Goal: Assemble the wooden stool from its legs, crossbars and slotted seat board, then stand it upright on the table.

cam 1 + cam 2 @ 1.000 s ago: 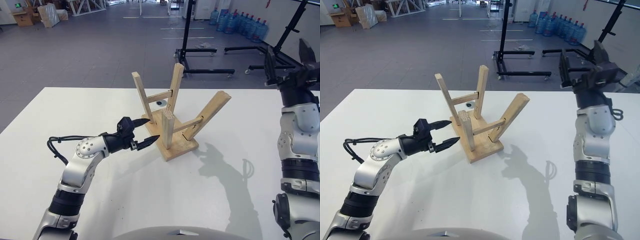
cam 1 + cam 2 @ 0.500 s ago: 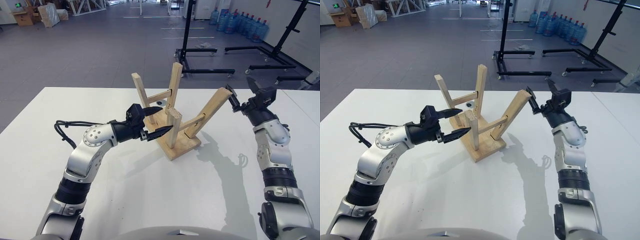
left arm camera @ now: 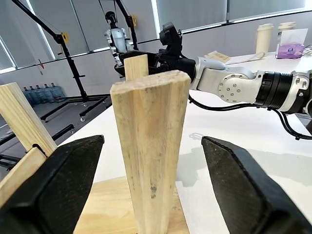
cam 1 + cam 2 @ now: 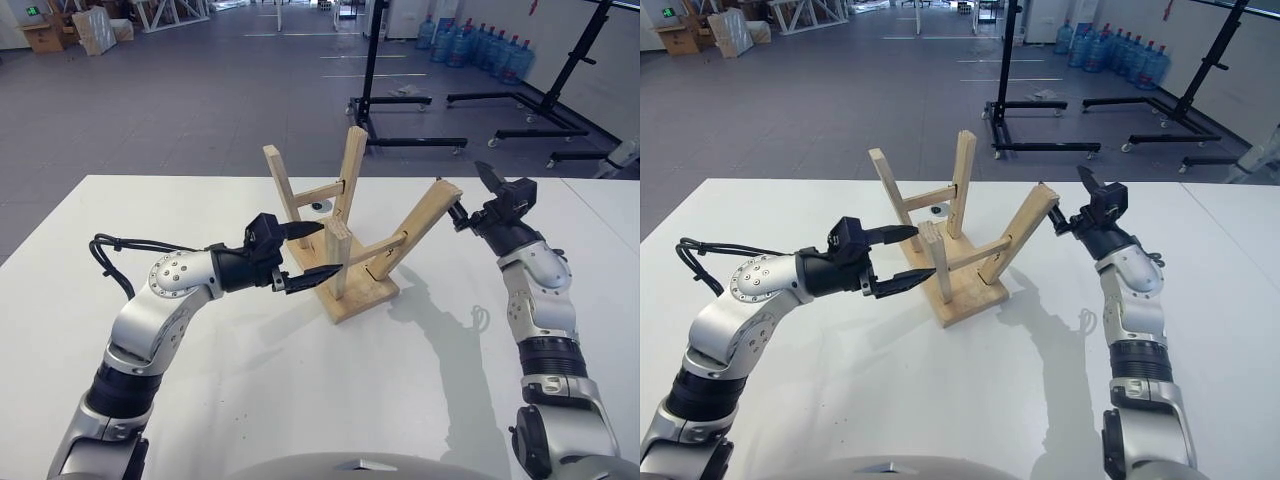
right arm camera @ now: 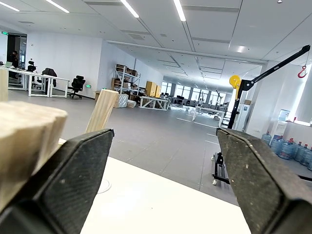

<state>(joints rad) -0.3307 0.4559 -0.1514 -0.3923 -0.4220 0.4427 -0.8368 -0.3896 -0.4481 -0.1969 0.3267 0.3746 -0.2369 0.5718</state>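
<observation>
1. The left tool (image 4: 330, 248) is nearest, on the near-left side of the wooden stool (image 4: 345, 240). It is spread wide, with one finger (image 3: 63, 185) on each side of the stool's near leg (image 3: 151, 146) and a gap showing at both sides.
2. The stool sits upside down on the white counter (image 4: 250, 400). Its seat board (image 4: 362, 290) lies flat and the legs point upward.
3. The near leg stands about upright, with its long axis vertical. A tilted leg (image 4: 420, 222) leans away from the stool's middle toward the robot's right, its long axis running from the board up and outward.
4. The right tool (image 4: 468, 190) is at the upper end of the tilted leg, on the stool's right. It is open wide, and one finger is close against the leg's end. I cannot tell whether they touch.
5. The far legs (image 4: 350, 165) rise at the back of the stool, splaying slightly apart. One of the crossbars (image 4: 316, 193) joins them, and another runs from the near leg to the tilted leg.
6. A second ago the left tool was short of the stool. It has since come forward so that it straddles the near leg.
7. The right arm was raised high, well off to the stool's right. It has come down to the tilted leg's top.
8. The stool itself has kept its place and pose.
</observation>
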